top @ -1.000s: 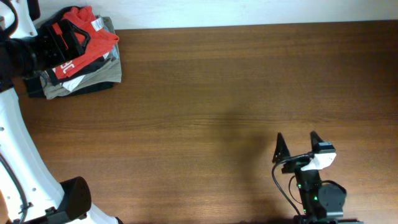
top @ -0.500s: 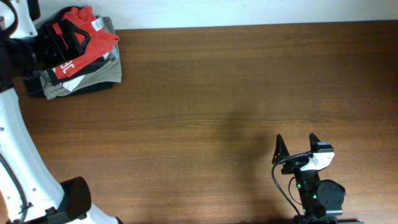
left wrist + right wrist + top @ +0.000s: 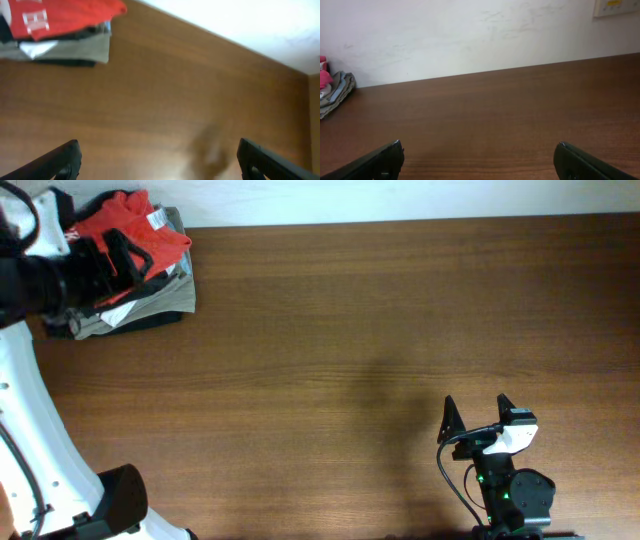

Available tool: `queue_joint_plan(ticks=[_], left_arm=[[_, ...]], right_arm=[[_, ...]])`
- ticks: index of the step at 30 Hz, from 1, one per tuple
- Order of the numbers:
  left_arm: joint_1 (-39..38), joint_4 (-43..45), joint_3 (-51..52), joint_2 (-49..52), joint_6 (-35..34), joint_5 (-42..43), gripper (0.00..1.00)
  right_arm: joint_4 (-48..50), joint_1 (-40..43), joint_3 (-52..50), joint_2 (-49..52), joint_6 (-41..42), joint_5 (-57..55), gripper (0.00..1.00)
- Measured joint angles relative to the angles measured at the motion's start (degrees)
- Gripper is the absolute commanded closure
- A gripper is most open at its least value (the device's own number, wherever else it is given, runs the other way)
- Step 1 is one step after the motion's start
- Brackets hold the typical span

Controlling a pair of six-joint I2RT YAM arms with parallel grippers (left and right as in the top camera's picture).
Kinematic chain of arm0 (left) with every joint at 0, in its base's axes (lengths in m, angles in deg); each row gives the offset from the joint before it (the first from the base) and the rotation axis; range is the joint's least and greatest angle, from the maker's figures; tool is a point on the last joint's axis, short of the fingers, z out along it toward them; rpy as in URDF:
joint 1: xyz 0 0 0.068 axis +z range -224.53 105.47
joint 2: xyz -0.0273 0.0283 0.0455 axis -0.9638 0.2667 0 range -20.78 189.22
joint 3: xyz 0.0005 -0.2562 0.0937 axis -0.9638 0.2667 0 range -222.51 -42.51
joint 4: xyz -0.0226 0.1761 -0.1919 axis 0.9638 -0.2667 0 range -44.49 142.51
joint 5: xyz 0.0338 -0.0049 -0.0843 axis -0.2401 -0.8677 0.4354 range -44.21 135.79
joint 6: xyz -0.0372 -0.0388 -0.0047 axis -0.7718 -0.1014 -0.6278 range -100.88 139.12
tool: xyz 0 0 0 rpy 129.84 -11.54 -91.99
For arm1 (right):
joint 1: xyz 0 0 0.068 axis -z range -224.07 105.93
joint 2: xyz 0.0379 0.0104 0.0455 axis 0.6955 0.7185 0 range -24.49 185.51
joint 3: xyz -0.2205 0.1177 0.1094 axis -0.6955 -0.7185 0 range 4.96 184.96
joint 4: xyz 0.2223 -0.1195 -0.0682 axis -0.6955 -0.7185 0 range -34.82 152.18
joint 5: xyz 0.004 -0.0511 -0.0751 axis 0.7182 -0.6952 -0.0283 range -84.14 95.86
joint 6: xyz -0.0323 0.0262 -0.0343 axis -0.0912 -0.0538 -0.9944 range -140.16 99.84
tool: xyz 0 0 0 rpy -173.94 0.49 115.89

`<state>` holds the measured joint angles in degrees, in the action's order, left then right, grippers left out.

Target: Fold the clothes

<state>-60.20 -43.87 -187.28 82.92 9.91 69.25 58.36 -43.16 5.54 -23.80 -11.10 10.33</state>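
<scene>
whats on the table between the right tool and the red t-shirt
Nothing. The overhead view shows only bare wooden table between the right tool and the red-orange T-shirt.

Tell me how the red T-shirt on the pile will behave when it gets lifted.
The red T-shirt lies rumpled and draped over the folded grey clothes, so it is probably floppy and would sag from one pinch. It looks thin, so likely light. Pulled sideways, it may drag the pile's top layers, since it rests on them.
</scene>
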Motion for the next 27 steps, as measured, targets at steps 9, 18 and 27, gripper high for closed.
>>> queue_joint_plan(ticks=[9,18,27], left_arm=[[-10.6,25.5,39.7,-21.2,7.4,-8.8,0.01],[-12.2,76.0,99.9,-64.5,12.7,-9.6,0.01],[-12.3,99.6,135.6,-95.0,12.9,-10.1,0.01]], right_arm=[[0.0,-0.1,0.0,0.0,0.0,-0.2,0.01],[0.0,-0.2,0.0,-0.1,0.0,-0.4,0.01],[0.0,-0.2,0.0,0.0,-0.1,-0.4,0.01]])
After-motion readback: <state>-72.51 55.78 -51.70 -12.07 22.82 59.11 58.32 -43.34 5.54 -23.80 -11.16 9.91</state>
